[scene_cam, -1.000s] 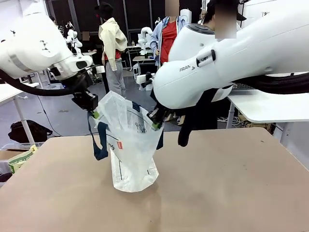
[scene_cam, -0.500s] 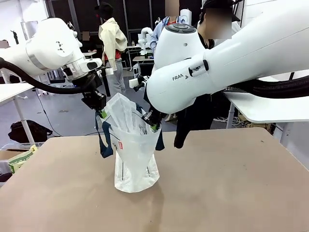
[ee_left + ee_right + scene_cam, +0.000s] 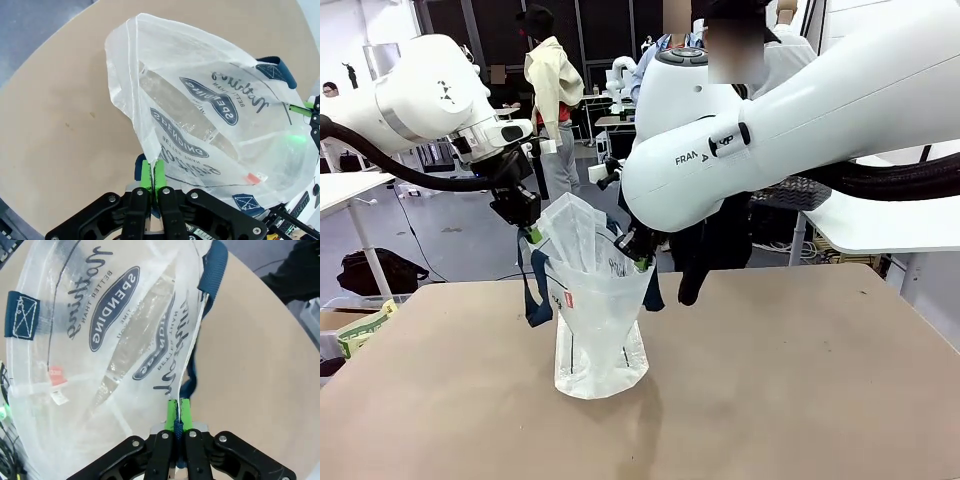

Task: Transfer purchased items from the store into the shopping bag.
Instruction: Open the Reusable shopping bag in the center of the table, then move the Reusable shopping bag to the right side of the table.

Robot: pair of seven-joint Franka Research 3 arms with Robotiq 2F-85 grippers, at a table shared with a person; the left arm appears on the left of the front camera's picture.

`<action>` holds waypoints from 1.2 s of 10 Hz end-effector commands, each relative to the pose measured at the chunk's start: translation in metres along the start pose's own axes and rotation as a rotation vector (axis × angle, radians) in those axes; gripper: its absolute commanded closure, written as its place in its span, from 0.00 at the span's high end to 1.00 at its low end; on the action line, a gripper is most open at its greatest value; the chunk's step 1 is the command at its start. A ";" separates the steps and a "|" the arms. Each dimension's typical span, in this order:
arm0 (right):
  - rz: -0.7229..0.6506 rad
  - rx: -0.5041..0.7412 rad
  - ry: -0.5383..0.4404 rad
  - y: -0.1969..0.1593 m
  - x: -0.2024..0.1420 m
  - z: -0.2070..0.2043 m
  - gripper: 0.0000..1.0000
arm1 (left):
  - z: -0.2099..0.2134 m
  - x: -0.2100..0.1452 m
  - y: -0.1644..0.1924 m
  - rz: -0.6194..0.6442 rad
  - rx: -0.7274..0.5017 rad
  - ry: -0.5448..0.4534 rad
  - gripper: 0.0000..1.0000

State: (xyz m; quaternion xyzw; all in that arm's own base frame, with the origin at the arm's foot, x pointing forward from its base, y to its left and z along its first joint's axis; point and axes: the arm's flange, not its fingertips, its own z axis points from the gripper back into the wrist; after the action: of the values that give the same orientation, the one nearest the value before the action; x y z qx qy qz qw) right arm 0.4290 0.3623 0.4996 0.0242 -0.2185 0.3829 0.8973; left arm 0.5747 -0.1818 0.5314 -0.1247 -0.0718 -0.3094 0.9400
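The shopping bag (image 3: 595,320), translucent white with dark lettering, a small red tag and navy handles, stands upright on the brown table (image 3: 800,380). My left gripper (image 3: 532,235) is shut on the left side of its rim, and my right gripper (image 3: 640,258) is shut on the right side. Seen from the left wrist, green pads (image 3: 146,172) pinch the rim of the bag (image 3: 210,115). From the right wrist, my gripper (image 3: 178,415) clamps the bag (image 3: 100,340) edge beside a navy handle (image 3: 212,270). The store and the purchased items are out of view.
A person in dark clothes (image 3: 720,240) stands at the far side of the table, just behind the right arm. A white table (image 3: 870,220) stands at the right. On the floor at the left lie a black bag (image 3: 375,270) and a box (image 3: 360,330).
My left gripper has moved right, toward the right gripper, so the bag's mouth is narrower and the bag has shifted slightly right. Since half a second ago little has moved.
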 end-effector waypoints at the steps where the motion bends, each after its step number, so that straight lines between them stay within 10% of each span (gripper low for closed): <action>1: 0.015 0.009 -0.018 -0.001 -0.003 -0.001 0.00 | -0.001 -0.002 0.001 0.004 0.009 -0.013 0.00; 12: -0.024 0.000 0.035 0.011 -0.004 -0.025 0.00 | -0.024 0.006 0.018 -0.011 -0.018 0.087 0.00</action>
State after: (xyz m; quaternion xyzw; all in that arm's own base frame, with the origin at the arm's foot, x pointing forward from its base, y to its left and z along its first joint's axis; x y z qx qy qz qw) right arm 0.4299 0.3678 0.4810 0.0247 -0.1988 0.3858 0.9006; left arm 0.5840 -0.1798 0.5025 -0.1246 -0.0387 -0.3090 0.9421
